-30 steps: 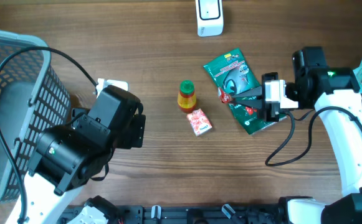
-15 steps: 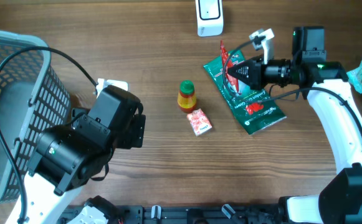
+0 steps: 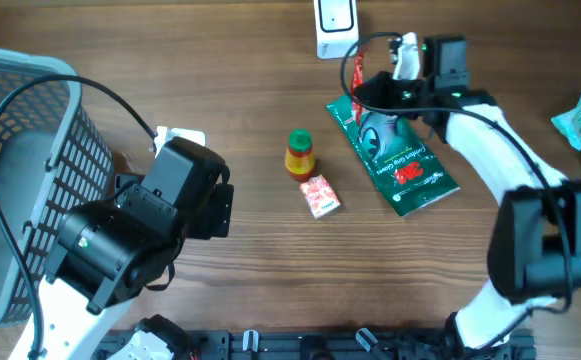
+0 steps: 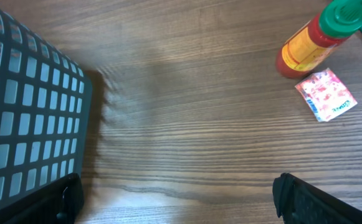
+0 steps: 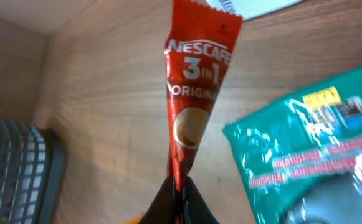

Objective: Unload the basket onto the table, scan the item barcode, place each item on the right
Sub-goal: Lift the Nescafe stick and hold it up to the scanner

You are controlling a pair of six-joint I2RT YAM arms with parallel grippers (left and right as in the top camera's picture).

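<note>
One wood-grain table (image 3: 270, 270), left fingers (image 4: 330, 202) spread wide, right fingers (image 5: 196, 208) pinching red sachet (image 5: 193, 93)

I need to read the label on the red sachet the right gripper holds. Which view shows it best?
Right wrist: it shows the sachet close up, print readable, pinched at its lower end by the right gripper. Overhead shows it only as a thin red strip. Left wrist misses it.

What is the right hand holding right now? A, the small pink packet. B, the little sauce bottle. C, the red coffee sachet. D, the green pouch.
C: the right hand is pinched shut on one end of the red coffee sachet.
</note>
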